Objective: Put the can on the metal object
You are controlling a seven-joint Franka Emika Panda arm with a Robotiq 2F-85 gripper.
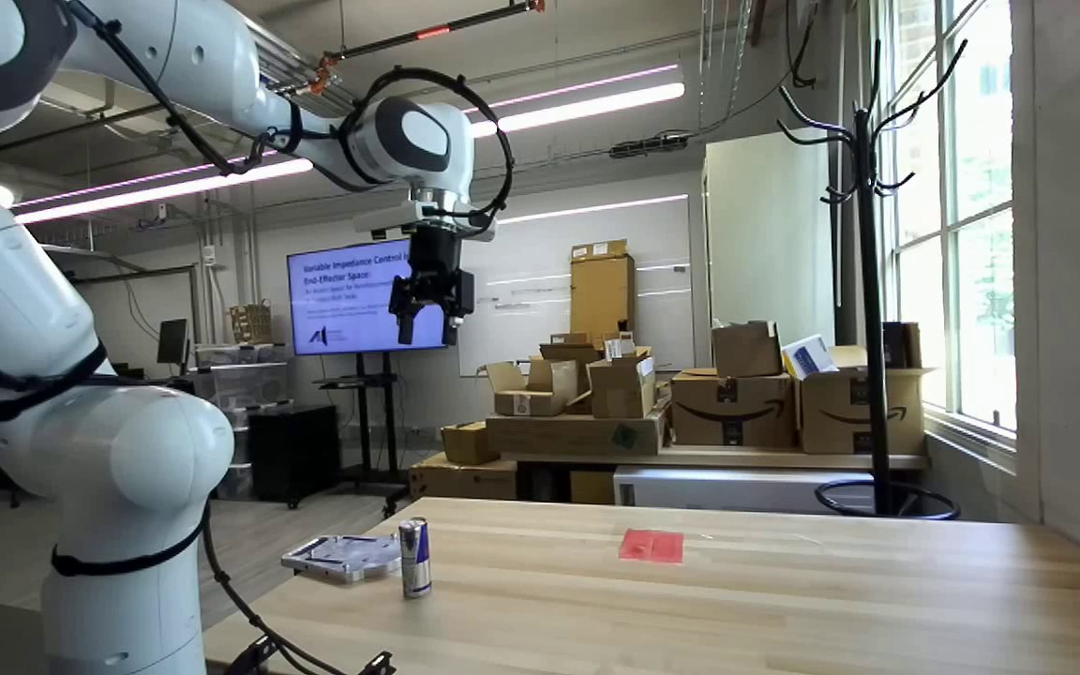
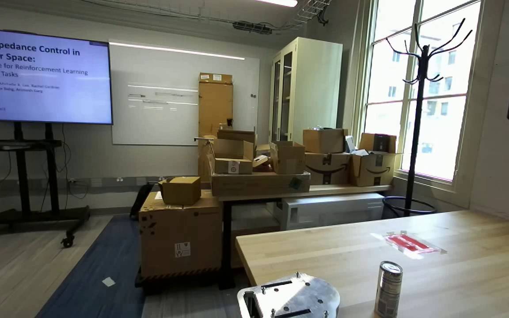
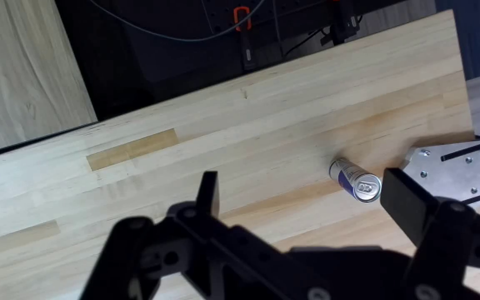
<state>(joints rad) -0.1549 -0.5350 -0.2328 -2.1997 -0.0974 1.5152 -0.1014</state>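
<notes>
Gripper [image 1: 428, 330]: black, two-fingered, hung pointing down at the end of a white arm [image 1: 142, 469]; released, its jaws well parted, with fingers [image 3: 209, 192] at either side of the gap in the wrist view. Can [image 3: 358, 182]: slim, blue-purple and silver, with a silvery top and pull tab; upright on the table [image 1: 784, 609], well below the gripper and well apart from it. Seen from the wrist, it shows within the span of the fingers, off centre, just beside the outline of the finger on the right of that view. Metal object [image 2: 298, 293]: low, flat, silvery grey, with dark slots and screws; also well below the gripper, farther off to the same side as the can, partly covered by that finger in the wrist view. It sits near the can, apart from it, at the table's edge and reaching past it. Table surface: pale wood in strips, spread beneath the gripper. Red item [image 2: 409, 243]: flat, on the table, lower than the gripper and well apart from it; pale strips about its border. Screen [image 1: 343, 309]: large, lit, lettered, behind the gripper in an exterior view and partly covered by it. Cardboard boxes [image 1: 732, 408]: stacked, beyond the gripper and the table in both exterior views. Coat stand [image 1: 868, 281]: black, many-hooked, likewise beyond, before a window [image 1: 971, 187].
</notes>
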